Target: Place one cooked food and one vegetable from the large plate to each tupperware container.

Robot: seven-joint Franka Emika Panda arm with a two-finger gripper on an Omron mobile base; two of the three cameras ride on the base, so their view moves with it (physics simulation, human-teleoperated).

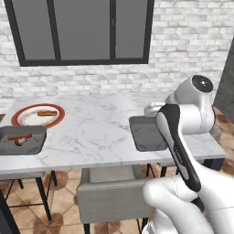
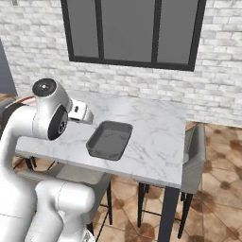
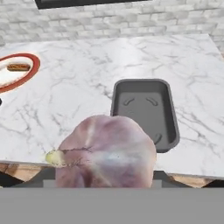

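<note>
Carrying a pale purplish bulb, likely an onion or garlic (image 3: 106,151), toward the near tupperware container (image 3: 146,113). The bulb sits right at the camera on the hand, so the gripper looks clamped on it, though the fingertips are hidden behind it. That tray is bare; the far tray (image 1: 22,139) already holds a sausage and a ring-shaped piece. One sausage (image 3: 18,67) is left on the large plate (image 3: 30,70). Next move, as I judge it: bring the bulb over the tray, lower, release.
</note>
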